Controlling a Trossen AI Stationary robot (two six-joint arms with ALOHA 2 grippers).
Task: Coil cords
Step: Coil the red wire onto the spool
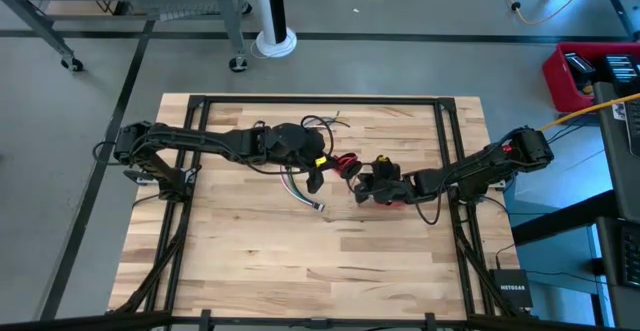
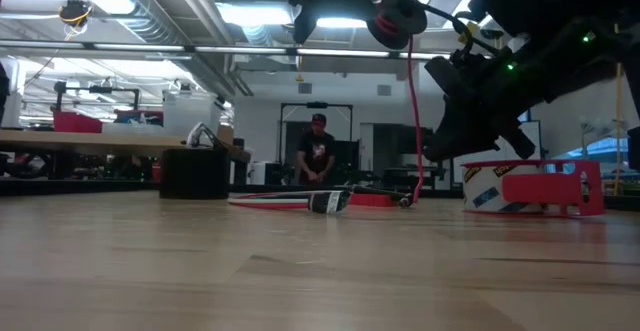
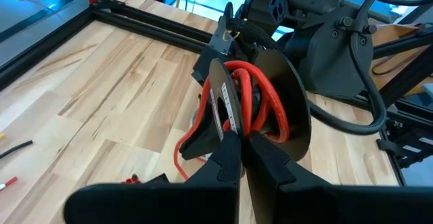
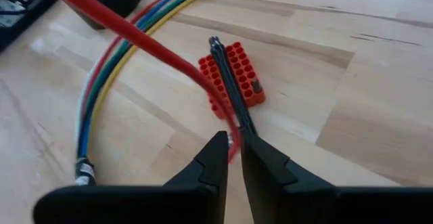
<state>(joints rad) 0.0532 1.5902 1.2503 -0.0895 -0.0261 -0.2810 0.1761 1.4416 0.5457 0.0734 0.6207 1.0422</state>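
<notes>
A black reel wound with red cord hangs above the table's middle, with my left gripper shut on it. In the low view the reel is high up. From it the red cord drops straight down to my right gripper, which is still part open beside it. In the high view the grippers stand close together. A bundle of thin coloured wires lies flat on the table beside them, plug end nearest. My left gripper pinches the rim of the reel's near black flange between its two fingers, at the flange's lower edge. The reel is lifted clear of the table, its flanges standing on edge. My right gripper is at the red cord with its two fingertips slightly apart, slanting down from the table's right side. The fingers lie across the cord. The cord runs straight up from the fingers to the reel.
A small red block with holes, a grey bit stuck in it, lies just beyond the right fingers. A red and white tape dispenser stands at the right. The black frame runs round the table. A person stands far behind.
</notes>
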